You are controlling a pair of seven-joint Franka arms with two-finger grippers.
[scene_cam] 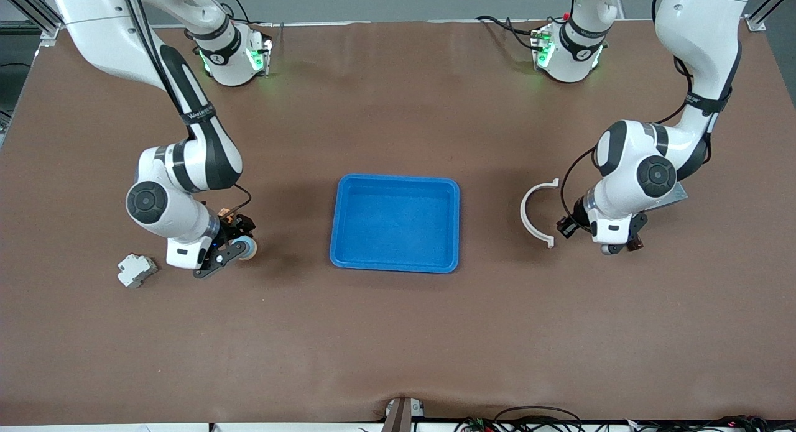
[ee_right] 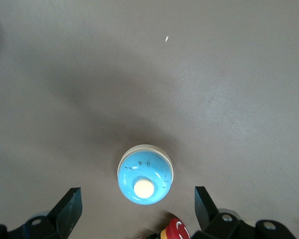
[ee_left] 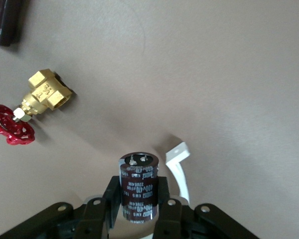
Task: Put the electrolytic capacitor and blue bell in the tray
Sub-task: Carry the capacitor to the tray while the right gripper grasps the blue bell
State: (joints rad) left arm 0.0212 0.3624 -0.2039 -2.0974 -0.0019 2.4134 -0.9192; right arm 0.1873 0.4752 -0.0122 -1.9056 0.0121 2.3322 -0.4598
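The bright-blue tray [scene_cam: 396, 263] lies at the table's middle with nothing in it. The electrolytic capacitor [ee_left: 138, 185], a dark brown cylinder with white print, stands between the fingers of my left gripper [ee_left: 138, 193], which is shut on it. In the front view my left gripper [scene_cam: 619, 247] is low over the table toward the left arm's end, beside a white arc. The blue bell [ee_right: 145, 174], a blue dome with a cream button, sits on the table between the wide-apart fingers of my open right gripper [ee_right: 137, 198]. In the front view the blue bell [scene_cam: 248, 248] is beside my right gripper [scene_cam: 231, 252].
A white curved bracket [scene_cam: 535, 211] lies between the tray and the left gripper. A brass valve [ee_left: 44, 94] with a red handwheel [ee_left: 10, 130] lies close to the capacitor. A pale grey block [scene_cam: 135, 269] sits by the right gripper. A red and yellow item [ee_right: 175, 229] shows by the bell.
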